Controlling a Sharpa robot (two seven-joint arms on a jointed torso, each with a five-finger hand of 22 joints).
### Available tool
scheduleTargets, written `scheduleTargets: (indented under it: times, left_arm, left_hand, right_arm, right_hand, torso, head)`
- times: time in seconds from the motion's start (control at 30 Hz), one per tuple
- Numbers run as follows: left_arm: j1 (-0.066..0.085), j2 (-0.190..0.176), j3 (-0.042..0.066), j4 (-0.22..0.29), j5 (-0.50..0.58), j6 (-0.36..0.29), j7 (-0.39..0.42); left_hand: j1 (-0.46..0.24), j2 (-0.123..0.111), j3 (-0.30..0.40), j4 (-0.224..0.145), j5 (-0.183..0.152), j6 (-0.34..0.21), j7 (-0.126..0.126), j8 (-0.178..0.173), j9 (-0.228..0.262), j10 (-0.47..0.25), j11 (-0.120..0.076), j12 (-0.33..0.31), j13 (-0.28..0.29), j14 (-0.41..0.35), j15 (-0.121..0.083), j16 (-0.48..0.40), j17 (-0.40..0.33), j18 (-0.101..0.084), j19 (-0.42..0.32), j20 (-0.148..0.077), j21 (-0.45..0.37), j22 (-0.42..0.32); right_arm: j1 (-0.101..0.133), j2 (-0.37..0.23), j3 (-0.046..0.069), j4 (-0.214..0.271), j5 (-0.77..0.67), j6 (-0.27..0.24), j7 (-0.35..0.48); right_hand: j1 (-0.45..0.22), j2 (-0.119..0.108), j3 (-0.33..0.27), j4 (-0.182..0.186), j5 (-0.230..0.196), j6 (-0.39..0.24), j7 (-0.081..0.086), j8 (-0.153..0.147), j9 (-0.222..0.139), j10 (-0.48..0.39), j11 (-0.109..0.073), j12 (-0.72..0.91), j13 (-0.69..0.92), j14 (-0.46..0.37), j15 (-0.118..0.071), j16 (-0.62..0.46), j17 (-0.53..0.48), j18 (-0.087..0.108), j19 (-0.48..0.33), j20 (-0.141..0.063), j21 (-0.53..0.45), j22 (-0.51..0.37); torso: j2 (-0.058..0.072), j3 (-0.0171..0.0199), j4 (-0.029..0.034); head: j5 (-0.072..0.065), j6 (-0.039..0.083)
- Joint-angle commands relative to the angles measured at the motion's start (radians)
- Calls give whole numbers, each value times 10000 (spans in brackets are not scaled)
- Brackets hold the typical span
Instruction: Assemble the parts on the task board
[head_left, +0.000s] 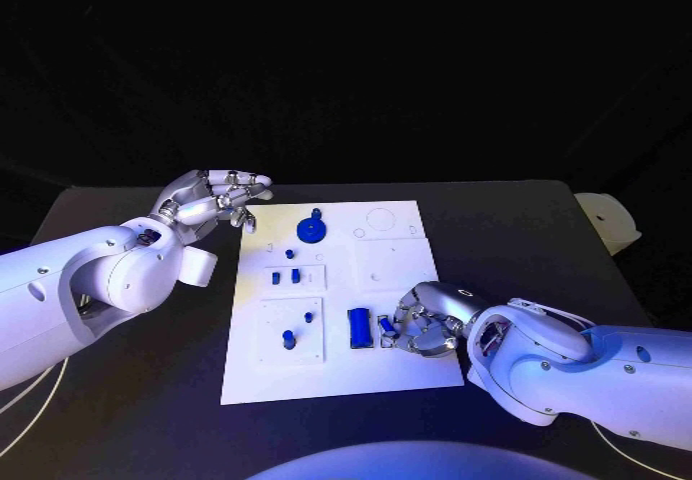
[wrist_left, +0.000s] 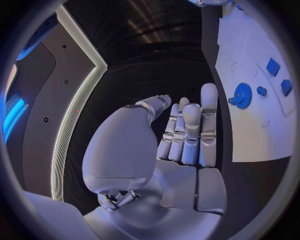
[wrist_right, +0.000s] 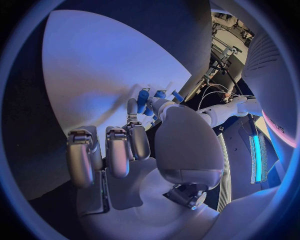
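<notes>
One white task board (head_left: 389, 300) on black table (head_left: 130, 400); left hand (head_left: 216, 198) empty, right hand (head_left: 421, 322) pinching a blue part (head_left: 387, 330).

Head camera looks down from above; wrist cameras sit close behind each robot hand, sharing the task board (head_left: 335, 300).

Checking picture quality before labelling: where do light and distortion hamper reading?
Head view: blue-tinted light, white task board bright, surroundings black. Left wrist view: fisheye bends the board's edge; round blue gear part readable. Right wrist view: right hand hides most small blue parts.
</notes>
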Motion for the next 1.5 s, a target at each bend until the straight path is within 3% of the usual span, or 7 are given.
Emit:
scheduleTargets:
  times: [0.03, 0.13, 0.23, 0.47, 0.8, 1.23, 1.5]
  left_arm:
    - [4, 3, 5, 30, 37, 170, 37]
    - [4, -4, 5, 29, 37, 174, 31]
    - [4, -5, 5, 31, 37, 181, 27]
    - [4, -8, 5, 30, 37, 188, 17]
    - [4, -16, 5, 36, 36, 199, 2]
    - [4, -27, 5, 31, 35, 218, -21]
    - [4, -3, 5, 12, 35, 223, -20]
  left_hand:
    - [-81, -25, -14, 40, -47, -71, 21, 46, -11, -76, 27, 49, 16, 23, -11, 12, 10, 147, 29, 21, -57, -10]
    - [-81, -25, -14, 40, -47, -71, 21, 46, -11, -76, 27, 49, 16, 23, -11, 12, 10, 147, 29, 21, -57, -10]
    - [-81, -25, -14, 40, -47, -71, 21, 46, -11, -76, 27, 49, 16, 23, -11, 12, 10, 147, 29, 21, -57, -10]
    - [-81, -25, -14, 40, -47, -71, 21, 46, -11, -76, 27, 49, 16, 23, -11, 12, 10, 147, 29, 21, -57, -10]
    - [-64, -19, -16, 40, -47, -81, 20, 54, -12, -91, 25, 71, 22, 22, -16, 20, -6, 149, 44, 19, -54, -11]
    - [-64, -19, -16, 40, -47, -81, 20, 54, -12, -91, 25, 71, 22, 22, -16, 20, -6, 149, 44, 19, -54, -11]
    - [-69, -14, -20, 49, -48, -84, 22, 56, -12, -97, 26, 78, 23, 21, -14, 23, -8, 149, 47, 19, -55, -12]
  right_arm:
    - [-4, 51, 0, -18, 126, 367, -115]
    - [-4, 115, 0, -35, 124, 350, -122]
    - [-4, 146, 0, -48, 112, 318, -131]
    - [-3, 150, 1, -105, 64, 253, -171]
    - [-2, 189, 2, -129, 16, 149, -168]
    - [-3, -37, 10, 19, 57, -405, 443]
    - [-4, -388, 15, 160, 722, -111, 1394]
  right_hand:
    - [-261, -13, -157, 8, 110, 20, 53, -25, -5, 195, 6, 83, 1493, 960, -58, 54, 2153, -67, 1046, -8, 54, 2633]
    - [-750, -130, -649, -6, 1335, 42, 37, 3, 25, 207, -10, 96, 1509, 961, -75, 58, 2162, -67, 1046, -25, 54, 2633]
    - [-799, -136, -721, 5, 1360, 44, 39, 5, 27, 210, -8, 102, 1514, 961, -74, 58, 2162, -67, 1046, -27, 54, 2633]
    - [-1001, -8, -947, 28, 1238, 58, 37, 10, 32, 217, -9, 113, 1524, 962, -75, 59, 2165, -67, 1046, -28, 54, 2633]
    - [-1479, 132, -1555, 43, 322, 45, 21, 0, 30, 197, -17, 51, 1505, 956, -79, 45, 2138, -67, 1046, -29, 54, 2633]
    - [-1411, 127, -1640, 21, 185, 47, 12, 7, 35, 217, -24, 102, 1533, 965, -85, 63, 2179, -67, 1046, -32, 54, 2633]
    - [-932, 57, -1738, -48, 203, 43, -1, 24, 50, 248, -39, 173, 1574, 976, -98, 86, 2229, -67, 1046, -44, 54, 2633]
  torso:
    - [4, 11, -11]
    - [6, 21, -19]
    - [3, 21, -19]
    - [1, 20, -22]
    - [2, 8, -7]
    - [1, 25, -7]
    - [-5, 13, -13]
  head:
    - [7, -3]
    - [17, 16]
    - [18, 23]
    - [13, 24]
    - [-5, 12]
    - [18, 2]
    - [-35, -16]
